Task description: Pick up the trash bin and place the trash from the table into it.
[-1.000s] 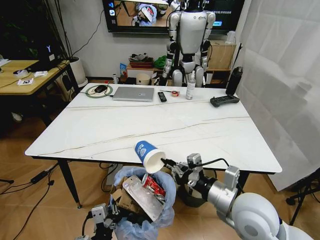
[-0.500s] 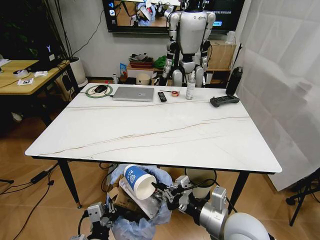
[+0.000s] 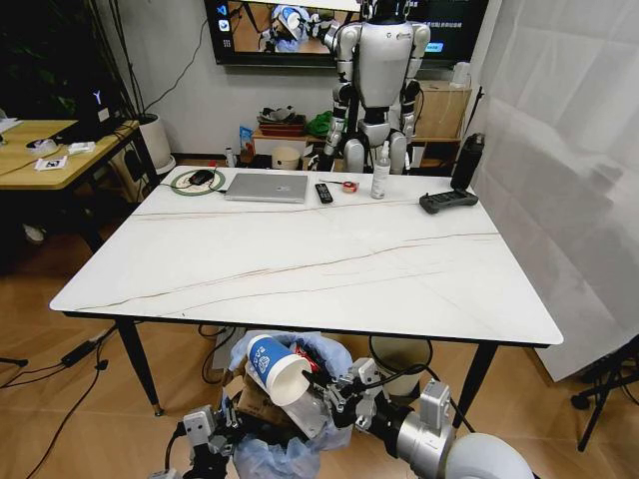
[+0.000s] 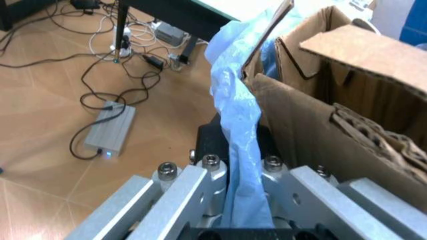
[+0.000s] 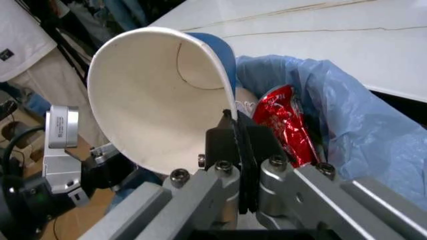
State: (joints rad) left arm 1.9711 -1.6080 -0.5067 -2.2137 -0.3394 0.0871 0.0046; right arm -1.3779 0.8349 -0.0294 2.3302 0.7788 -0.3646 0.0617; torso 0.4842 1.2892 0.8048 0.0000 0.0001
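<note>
Evidently the paper cup (image 3: 274, 367) is hanging tilted over the trash bin (image 3: 290, 439), its rim pinched between the pressed-together fingers of the right end effector (image 3: 321, 387), just below the near edge of the tabletop (image 3: 300, 259). The left end effector (image 4: 241, 200) is clamping the bin's blue bag (image 4: 235, 115) at the rim, holding the bin under that edge. Judging by the cardboard (image 4: 347, 100) and red can (image 5: 287, 125) already inside, the cup looks like the last piece, so the next move calls for spreading the right fingers squarely above the opening.
</note>
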